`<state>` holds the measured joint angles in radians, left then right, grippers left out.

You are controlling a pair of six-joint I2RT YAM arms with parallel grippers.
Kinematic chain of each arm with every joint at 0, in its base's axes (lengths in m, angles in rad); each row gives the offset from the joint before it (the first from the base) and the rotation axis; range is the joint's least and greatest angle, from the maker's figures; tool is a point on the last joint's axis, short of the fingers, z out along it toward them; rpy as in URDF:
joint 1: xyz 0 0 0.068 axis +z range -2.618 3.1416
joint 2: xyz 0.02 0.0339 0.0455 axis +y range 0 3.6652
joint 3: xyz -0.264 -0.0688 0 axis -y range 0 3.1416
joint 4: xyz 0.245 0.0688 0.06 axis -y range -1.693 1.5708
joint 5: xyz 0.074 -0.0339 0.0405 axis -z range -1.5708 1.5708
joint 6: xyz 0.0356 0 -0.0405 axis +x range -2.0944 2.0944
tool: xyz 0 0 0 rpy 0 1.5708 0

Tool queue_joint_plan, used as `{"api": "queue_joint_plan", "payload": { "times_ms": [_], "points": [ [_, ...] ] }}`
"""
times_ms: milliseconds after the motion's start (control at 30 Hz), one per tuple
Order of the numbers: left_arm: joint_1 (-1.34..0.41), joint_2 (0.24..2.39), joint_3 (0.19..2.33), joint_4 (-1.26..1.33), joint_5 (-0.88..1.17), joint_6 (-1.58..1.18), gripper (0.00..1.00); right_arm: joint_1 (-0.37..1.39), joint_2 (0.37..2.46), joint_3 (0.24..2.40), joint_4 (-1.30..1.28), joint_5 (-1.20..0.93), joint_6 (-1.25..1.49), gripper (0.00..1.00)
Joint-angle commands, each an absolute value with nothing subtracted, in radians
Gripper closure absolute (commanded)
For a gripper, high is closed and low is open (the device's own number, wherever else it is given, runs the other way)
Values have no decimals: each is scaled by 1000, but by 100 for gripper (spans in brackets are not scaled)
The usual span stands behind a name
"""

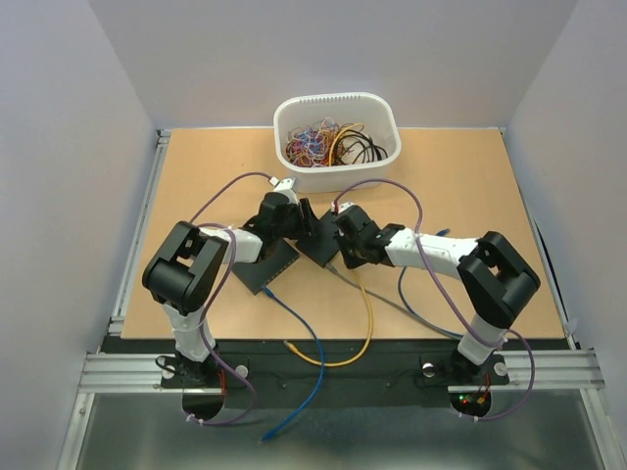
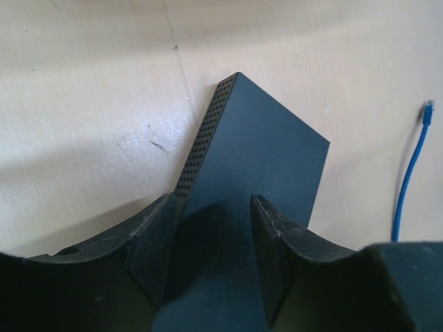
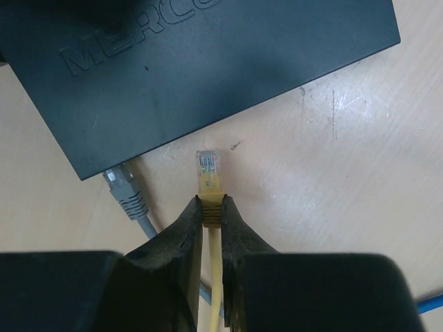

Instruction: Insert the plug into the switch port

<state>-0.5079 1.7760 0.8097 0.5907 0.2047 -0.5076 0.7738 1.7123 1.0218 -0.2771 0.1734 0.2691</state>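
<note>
The black switch [image 3: 208,69] lies on the wooden table with a grey plug [image 3: 124,187] seated in its near edge. My right gripper [image 3: 212,207] is shut on the boot of the yellow plug [image 3: 210,169]. The clear tip points at the switch's edge, a short gap away and to the right of the grey plug. In the top view the right gripper [image 1: 343,245] sits just right of the switch [image 1: 318,247]. My left gripper [image 2: 211,242] is open, its fingers spread over the switch's top face [image 2: 263,152]. Its ports are hidden.
A second black box [image 1: 266,269] lies under the left arm with a blue cable [image 1: 304,328] running off the front edge. The yellow cable [image 1: 367,313] and a grey cable [image 1: 411,311] trail forward. A white bin [image 1: 338,101] of cables stands at the back. A loose blue plug [image 2: 428,108] lies nearby.
</note>
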Motion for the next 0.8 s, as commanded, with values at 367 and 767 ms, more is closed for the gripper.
{"api": "queue_joint_plan", "payload": {
  "times_ms": [367,767],
  "points": [
    [-495,1821,782,644,238,-465,45,776,1749,1095,-233,149,252,99],
    [-495,1827,765,661,259,-474,47,779,1776,1117,-229,118,259,99]
  ]
}}
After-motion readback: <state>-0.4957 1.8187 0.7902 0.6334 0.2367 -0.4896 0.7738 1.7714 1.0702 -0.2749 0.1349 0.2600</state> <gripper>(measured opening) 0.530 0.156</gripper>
